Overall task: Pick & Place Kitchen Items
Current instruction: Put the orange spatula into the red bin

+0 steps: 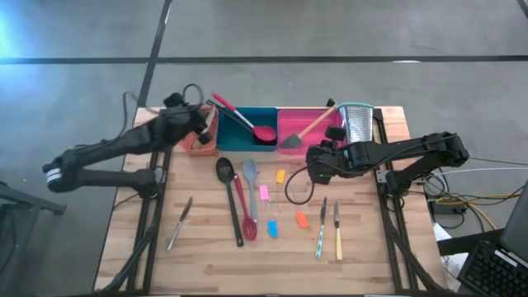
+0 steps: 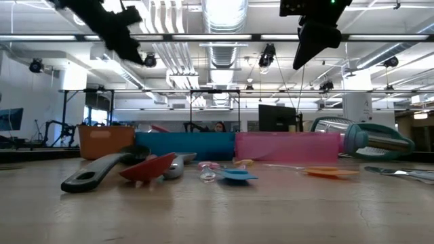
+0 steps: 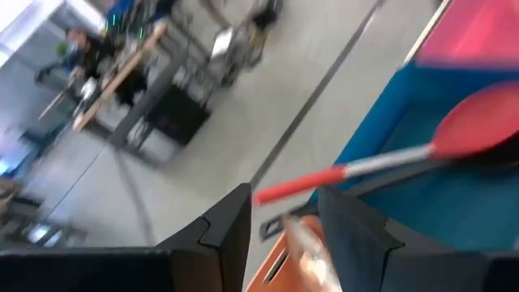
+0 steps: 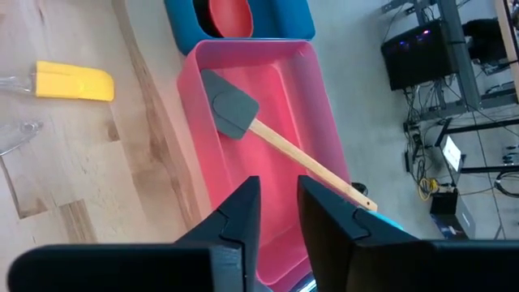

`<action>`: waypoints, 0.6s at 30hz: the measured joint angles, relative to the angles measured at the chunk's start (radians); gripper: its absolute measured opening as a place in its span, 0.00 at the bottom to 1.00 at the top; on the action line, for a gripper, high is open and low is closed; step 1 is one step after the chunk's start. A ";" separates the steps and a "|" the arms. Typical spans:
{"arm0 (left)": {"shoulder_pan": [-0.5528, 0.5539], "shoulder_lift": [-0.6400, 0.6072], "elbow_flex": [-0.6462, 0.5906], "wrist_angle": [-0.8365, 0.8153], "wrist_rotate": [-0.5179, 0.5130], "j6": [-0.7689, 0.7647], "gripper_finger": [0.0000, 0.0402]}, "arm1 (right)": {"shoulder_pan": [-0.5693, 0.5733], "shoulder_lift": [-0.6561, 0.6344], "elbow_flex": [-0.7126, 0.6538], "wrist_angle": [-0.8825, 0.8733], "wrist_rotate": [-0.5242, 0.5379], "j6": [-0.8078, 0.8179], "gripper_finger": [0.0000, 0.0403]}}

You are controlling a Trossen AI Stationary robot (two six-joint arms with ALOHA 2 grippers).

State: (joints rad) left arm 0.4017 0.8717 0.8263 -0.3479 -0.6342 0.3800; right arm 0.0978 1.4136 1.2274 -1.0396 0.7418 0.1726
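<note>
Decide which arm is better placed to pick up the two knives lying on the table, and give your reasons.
Probably the right. The right gripper hangs just beside the two knives on its own side of the table, empty, while the left gripper is far off over the orange tray.

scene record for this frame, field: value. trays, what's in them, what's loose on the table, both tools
orange tray: contents unclear
teal tray: red spoon and a dark utensil
pink tray: grey spatula with wooden handle
box grater: lying by the pink tray
loose on table: black slotted spoon, grey spoon, red utensil, knives, small yellow tool
left tool: raised over the orange tray, open, empty
right tool: raised over the pink tray, slightly open, empty
</note>
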 joint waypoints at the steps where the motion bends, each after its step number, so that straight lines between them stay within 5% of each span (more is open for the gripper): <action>1: -0.033 -0.032 0.006 -0.010 0.000 -0.012 0.37 | 0.000 0.000 0.000 0.000 0.000 0.000 0.20; 9: -0.327 -0.193 0.013 -0.043 0.011 -0.064 0.37 | 0.000 0.000 0.000 0.003 0.000 0.000 0.20; 18: -0.627 -0.152 0.000 -0.255 0.011 -0.166 0.37 | 0.000 0.000 0.000 0.003 0.000 -0.086 0.17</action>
State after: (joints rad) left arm -0.2250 0.7193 0.8265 -0.6031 -0.6235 0.2136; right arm 0.0978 1.4136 1.2274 -1.0361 0.7414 0.0867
